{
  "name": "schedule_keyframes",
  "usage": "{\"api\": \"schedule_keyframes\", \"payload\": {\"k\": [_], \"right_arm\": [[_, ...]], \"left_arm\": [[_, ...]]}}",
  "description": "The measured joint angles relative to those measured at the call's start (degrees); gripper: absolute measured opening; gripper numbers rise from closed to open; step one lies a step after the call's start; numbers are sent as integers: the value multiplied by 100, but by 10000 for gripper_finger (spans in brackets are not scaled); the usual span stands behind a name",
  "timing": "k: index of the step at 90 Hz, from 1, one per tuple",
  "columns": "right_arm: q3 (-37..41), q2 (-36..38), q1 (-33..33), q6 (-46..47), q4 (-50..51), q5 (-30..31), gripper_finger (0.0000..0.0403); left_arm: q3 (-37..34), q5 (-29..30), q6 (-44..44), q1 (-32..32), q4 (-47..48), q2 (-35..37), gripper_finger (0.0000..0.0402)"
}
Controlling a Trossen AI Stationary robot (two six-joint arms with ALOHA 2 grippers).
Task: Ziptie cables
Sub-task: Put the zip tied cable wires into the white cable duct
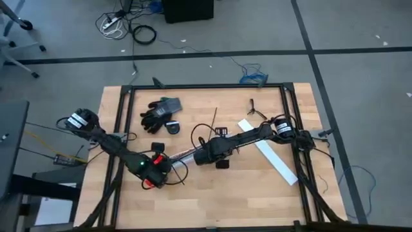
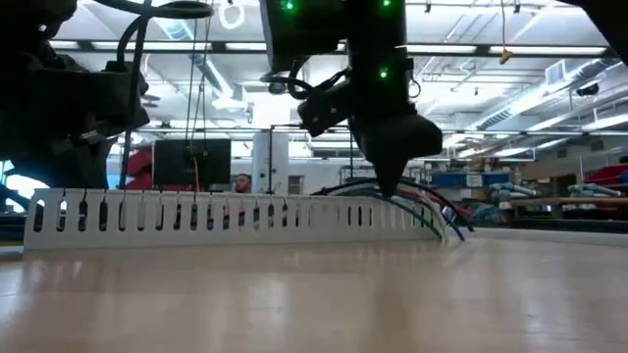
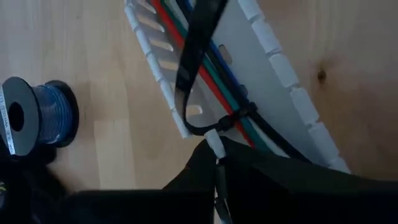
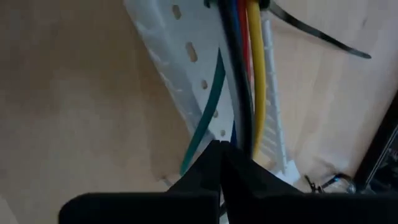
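1. My left gripper (image 3: 217,155) sits at the front of the table, clamped on the ziptie (image 3: 198,59).
2. The ziptie loops around the cables (image 3: 214,74) in the white channel (image 3: 273,50).
3. My right gripper (image 4: 222,152) is closed empty just over the cables' other end.
4. A blue spool (image 3: 37,115) lies beside.

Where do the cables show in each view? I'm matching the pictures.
High view: cables mid-table, between left gripper and right gripper, colours too small to tell.
Low view: fanning out at the right, by the white slotted channel's end.
Left wrist view: along the channel, ziptie looped round them.
Right wrist view: along the channel too.
Shared landmark: the channel.
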State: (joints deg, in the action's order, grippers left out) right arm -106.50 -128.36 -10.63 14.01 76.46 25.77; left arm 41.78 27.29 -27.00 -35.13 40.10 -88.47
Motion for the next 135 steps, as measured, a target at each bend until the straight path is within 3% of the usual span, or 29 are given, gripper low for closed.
{"api": "schedule_keyframes", "payload": {"k": [18,26,59,66,79,92,102,111,123,135], "right_arm": [[-20,31,202,-342,-174,-559,0],[-61,45,209,-317,-62,-464,0],[-547,463,-289,89,362,-1269,0],[-543,626,-513,498,553,-1027,0],[9,1050,-1183,1760,392,32,0],[991,1429,-1882,3190,-597,1867,0],[1642,1406,-2130,3437,-1660,2438,6],[1985,1408,-2163,3435,-2491,2385,27],[1961,1410,-2081,3881,-2412,1708,77],[1961,1410,-2033,3961,-2380,1274,154]], "left_arm": [[0,24,-39,-176,101,-4,1],[0,19,-162,-222,146,-2,1],[4,-57,-219,-250,328,2,1],[2,-55,-272,-265,332,1,1],[0,-54,-285,-280,332,0,1],[0,-55,-181,-280,328,0,1],[0,-55,-151,-280,325,0,1],[0,-55,-193,-278,321,0,1],[0,-66,-351,-278,310,0,1],[0,-68,-459,-278,308,0,1]]}}
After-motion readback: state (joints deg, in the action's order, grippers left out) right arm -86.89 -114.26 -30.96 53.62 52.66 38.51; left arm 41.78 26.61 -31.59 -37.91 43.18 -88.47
